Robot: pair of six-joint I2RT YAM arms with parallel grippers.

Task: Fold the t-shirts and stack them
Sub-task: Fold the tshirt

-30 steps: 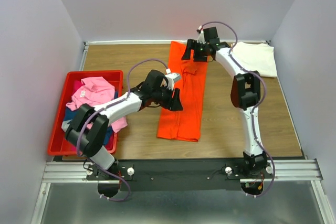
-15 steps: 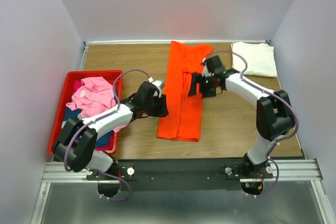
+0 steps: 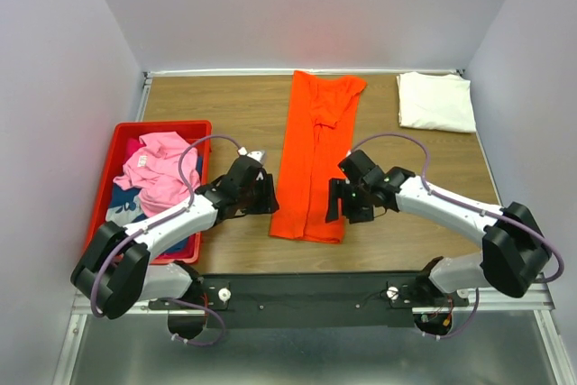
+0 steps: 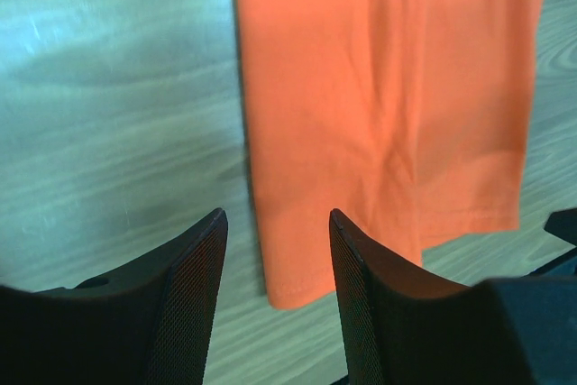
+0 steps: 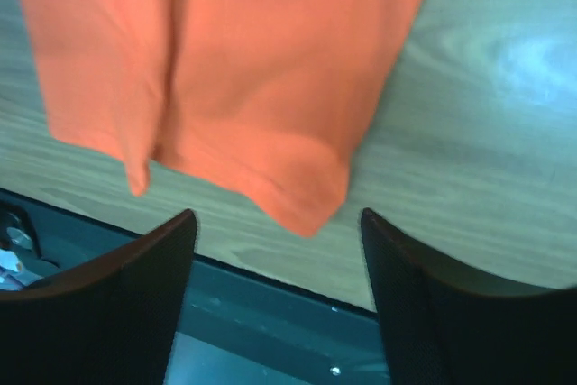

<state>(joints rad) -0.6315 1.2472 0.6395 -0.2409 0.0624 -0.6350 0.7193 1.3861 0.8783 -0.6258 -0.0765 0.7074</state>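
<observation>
Orange t-shirt (image 3: 314,164), folded into a long strip, lies along the middle of the table (image 3: 225,105), hem toward the near edge. The left gripper (image 3: 268,197) and right gripper (image 3: 336,204) flank its hem corners, jaws apart, empty. Likely next: pinch both corners and carry them toward the collar.

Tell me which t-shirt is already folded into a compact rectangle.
The cream-white t-shirt in the far right corner. The orange t-shirt is a long strip in the middle, and the pink t-shirt lies crumpled in the red bin.

No readable text, labels or nos. anywhere.
</observation>
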